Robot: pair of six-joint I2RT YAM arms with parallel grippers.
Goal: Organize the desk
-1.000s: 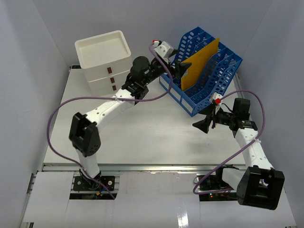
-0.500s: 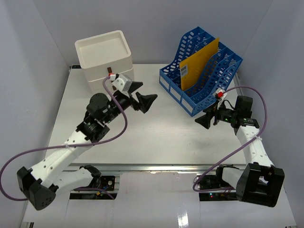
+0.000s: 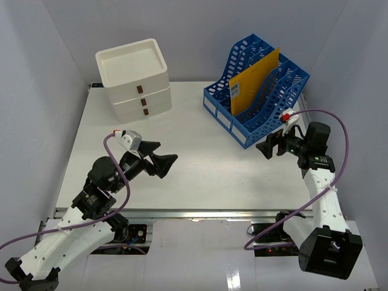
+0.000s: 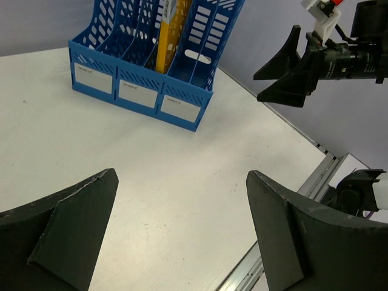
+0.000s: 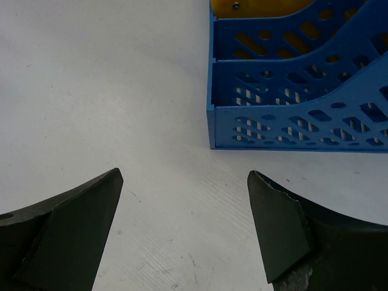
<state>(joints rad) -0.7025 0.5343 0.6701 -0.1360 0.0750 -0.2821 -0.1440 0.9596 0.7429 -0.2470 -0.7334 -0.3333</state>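
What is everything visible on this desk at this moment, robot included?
flat white rectangular desk: one, white, fills the middle of the top view
white three-drawer plastic box: one, white, far left corner
blue slotted plastic file rack: one, blue, far right
flat yellow envelope: one, yellow, upright in the rack
purple cables: two, one along each arm
left gripper: one, black fingers, open and empty, over the near left
right gripper: one, black fingers, open and empty, beside the rack's near end

desk surface (image 3: pixel 200 173) white, flat | far-L: white 3-drawer box (image 3: pixel 142 103) | far-R: blue file rack (image 3: pixel 240 128), upright
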